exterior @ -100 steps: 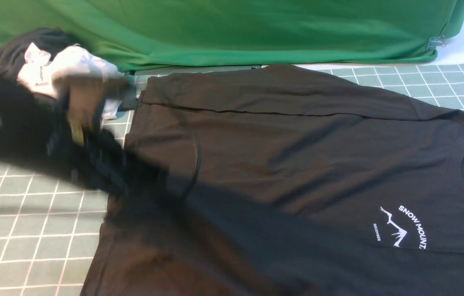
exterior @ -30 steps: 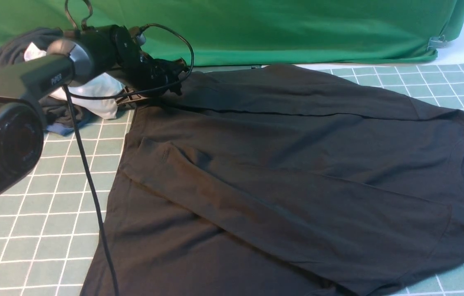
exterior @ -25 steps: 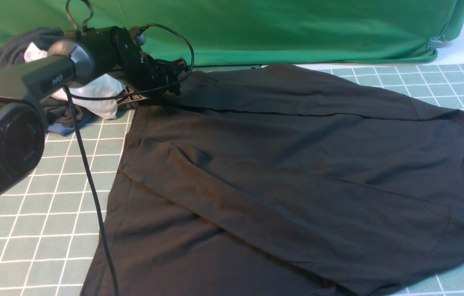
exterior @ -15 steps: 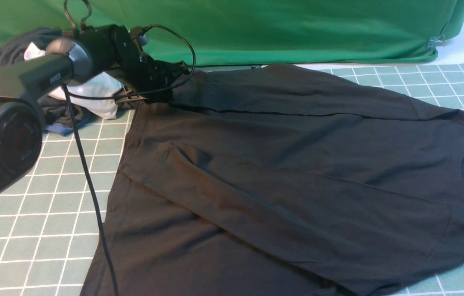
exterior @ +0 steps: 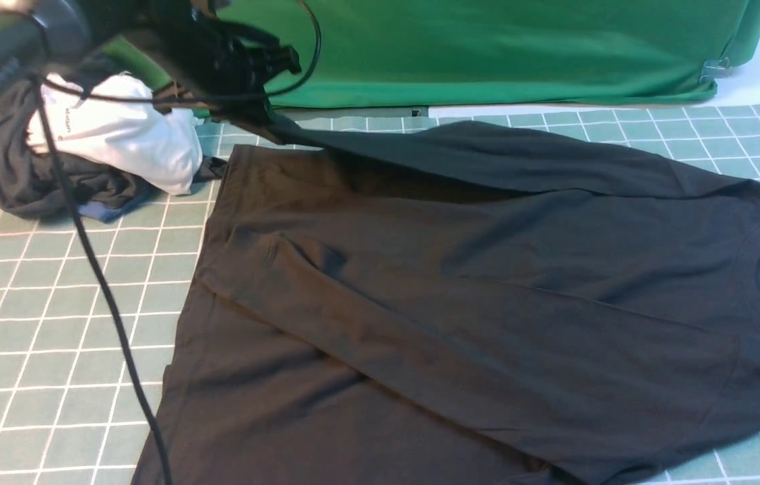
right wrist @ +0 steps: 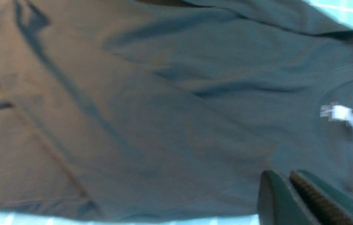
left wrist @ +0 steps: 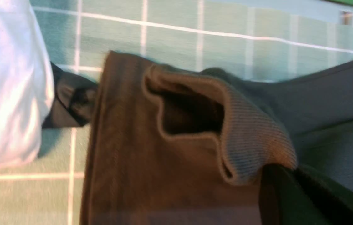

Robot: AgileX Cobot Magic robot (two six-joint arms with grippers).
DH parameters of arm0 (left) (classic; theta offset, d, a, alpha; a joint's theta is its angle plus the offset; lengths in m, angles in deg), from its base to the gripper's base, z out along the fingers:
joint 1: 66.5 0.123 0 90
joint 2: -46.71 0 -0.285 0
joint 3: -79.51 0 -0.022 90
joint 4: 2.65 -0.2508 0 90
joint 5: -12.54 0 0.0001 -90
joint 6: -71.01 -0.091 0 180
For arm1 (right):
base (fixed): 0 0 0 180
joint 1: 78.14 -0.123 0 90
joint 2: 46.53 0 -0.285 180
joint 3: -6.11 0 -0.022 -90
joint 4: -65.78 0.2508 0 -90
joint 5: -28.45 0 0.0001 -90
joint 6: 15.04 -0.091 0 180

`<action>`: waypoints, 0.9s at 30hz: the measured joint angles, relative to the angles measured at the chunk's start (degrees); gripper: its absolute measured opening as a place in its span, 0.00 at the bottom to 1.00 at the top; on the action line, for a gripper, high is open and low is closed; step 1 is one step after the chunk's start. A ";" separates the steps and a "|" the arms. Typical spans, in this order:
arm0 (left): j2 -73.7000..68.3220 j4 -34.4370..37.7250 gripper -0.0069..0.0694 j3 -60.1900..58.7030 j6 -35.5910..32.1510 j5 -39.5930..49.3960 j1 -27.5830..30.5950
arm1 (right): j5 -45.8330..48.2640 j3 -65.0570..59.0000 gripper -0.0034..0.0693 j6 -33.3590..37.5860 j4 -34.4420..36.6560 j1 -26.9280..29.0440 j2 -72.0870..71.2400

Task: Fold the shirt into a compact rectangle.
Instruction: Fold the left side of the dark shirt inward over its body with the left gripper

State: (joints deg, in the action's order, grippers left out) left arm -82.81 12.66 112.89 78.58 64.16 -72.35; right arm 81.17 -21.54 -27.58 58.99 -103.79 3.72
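Could lose the ribbed cuff (left wrist: 242, 131) from the thin pinch of the left tool (exterior: 265, 118), clenched on it at upper left, or drag the shirt (exterior: 461, 283) crooked by pulling too far. Holds nothing in the right tool (right wrist: 289, 187), jaws together. Lies flat on the desk (exterior: 50, 303) across centre and right, long axis left to right, collar at right edge, hem at left.

Clothes pile (exterior: 117, 145) blocks far-left corner beside shirt (exterior: 488, 283); cable (exterior: 100, 289) crosses otherwise open left mat (exterior: 29, 350).
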 joint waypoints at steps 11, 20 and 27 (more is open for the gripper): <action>7.45 -1.71 0.11 0.00 -2.16 12.94 -2.04 | -0.10 3.52 0.11 -0.49 -0.74 0.00 1.76; 11.51 -5.76 0.11 -3.22 -1.69 17.57 -5.01 | -1.78 1.11 0.12 -0.54 5.42 0.00 1.90; 17.60 -7.37 0.11 -17.83 -0.23 13.72 -7.66 | -2.13 1.04 0.13 -0.49 6.02 0.00 1.90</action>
State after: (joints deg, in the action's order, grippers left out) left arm -65.21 5.29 95.06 78.35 77.89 -80.01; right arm 79.04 -20.50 -28.07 65.01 -103.79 5.62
